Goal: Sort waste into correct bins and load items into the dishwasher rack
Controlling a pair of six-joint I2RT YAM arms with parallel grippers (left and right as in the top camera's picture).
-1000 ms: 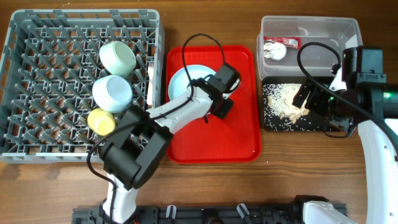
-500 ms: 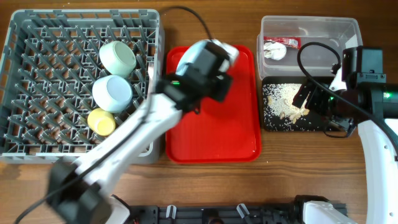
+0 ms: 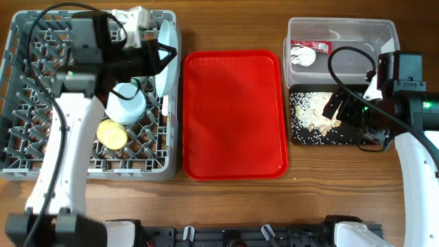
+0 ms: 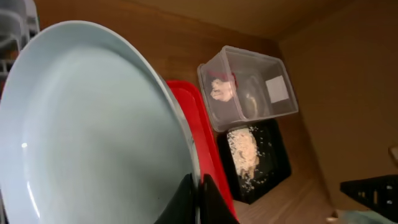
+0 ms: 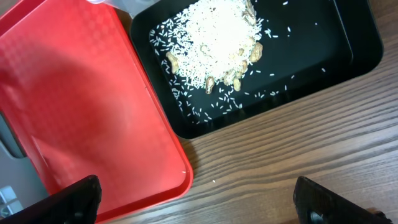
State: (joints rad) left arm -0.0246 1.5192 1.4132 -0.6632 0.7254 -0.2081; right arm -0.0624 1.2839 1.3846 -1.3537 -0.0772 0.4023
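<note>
My left gripper (image 3: 152, 58) is shut on the rim of the pale mint plate (image 3: 164, 58) and holds it on edge over the right side of the grey dishwasher rack (image 3: 89, 169). In the left wrist view the plate (image 4: 93, 124) fills the left half of the frame, with the jaws (image 4: 196, 200) pinched on its edge. One mint bowl (image 3: 127, 104) and the yellow dish (image 3: 112, 134) sit in the rack; the other bowl is hidden under the arm. The white fork (image 3: 165, 110) lies along the rack's right edge. My right gripper (image 5: 205, 205) is open and empty by the black tray (image 5: 323, 56) of rice scraps (image 5: 217, 43). No chopsticks show.
The red serving tray (image 3: 234, 113) lies bare between rack and bins. The clear tub (image 3: 343, 31) at the back right holds the white wrapper (image 3: 302, 55) and red packet (image 3: 320, 46). The black tray (image 3: 346, 137) sits in front of it, under my right arm.
My left arm has lifted the plate off the red tray and swung it left to the rack, turning it on edge. The right arm has not moved.
</note>
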